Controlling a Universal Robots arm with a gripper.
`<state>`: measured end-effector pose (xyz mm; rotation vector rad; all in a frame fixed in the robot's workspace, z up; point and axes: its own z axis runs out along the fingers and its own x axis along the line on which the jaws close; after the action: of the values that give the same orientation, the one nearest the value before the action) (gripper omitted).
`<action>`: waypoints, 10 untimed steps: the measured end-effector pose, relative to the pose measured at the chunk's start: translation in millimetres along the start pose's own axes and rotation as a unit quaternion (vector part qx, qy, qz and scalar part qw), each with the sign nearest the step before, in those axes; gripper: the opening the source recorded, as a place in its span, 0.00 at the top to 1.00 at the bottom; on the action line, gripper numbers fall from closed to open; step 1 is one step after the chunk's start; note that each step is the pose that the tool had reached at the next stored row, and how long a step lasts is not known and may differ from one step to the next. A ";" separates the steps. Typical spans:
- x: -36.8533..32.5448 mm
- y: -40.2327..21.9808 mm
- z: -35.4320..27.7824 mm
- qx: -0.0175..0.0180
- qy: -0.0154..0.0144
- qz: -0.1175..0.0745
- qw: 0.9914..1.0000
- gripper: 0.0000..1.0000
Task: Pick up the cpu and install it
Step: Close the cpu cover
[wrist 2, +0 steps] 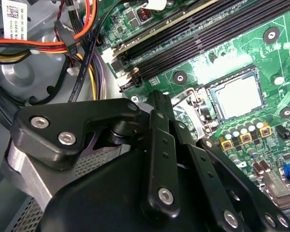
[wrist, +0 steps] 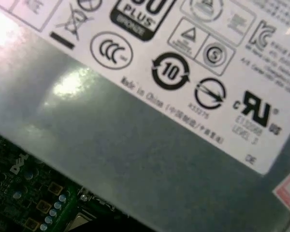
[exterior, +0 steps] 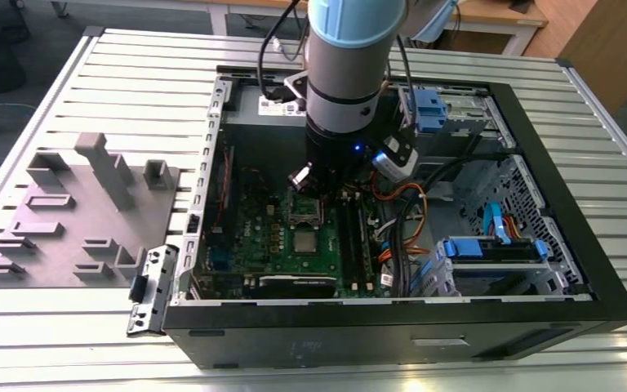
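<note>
The cpu (exterior: 306,242) is a small pale silver square lying flat on the green motherboard (exterior: 259,237) inside the open computer case. In the second wrist view the cpu (wrist 2: 239,96) rests within a dark square border, with the shiny metal socket frame (wrist 2: 192,110) right beside it. My gripper (exterior: 320,189) hangs under the grey arm, above the socket frame (exterior: 308,214) and a short way from the cpu, not touching it. Its black linkage (wrist 2: 159,159) fills the foreground of the second wrist view. The first wrist view looks at a grey box with a white label (wrist: 159,145).
Orange, yellow and black cables (wrist 2: 63,43) run beside the long black memory slots (wrist 2: 193,34). Blue drive brackets (exterior: 499,249) sit at the case's right in the exterior view. A grey fixture plate (exterior: 74,212) lies on the slatted metal table (exterior: 128,73), left of the case.
</note>
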<state>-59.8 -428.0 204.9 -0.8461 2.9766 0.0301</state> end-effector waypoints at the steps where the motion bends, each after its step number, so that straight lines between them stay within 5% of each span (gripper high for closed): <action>1: 0.5 0.5 0.5 0.000 0.000 0.000 1.000 0.89; 10: 1.4 1.2 3.7 0.000 0.000 0.000 1.000 0.89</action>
<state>-61.4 -427.6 201.1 -0.8461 2.9764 0.0308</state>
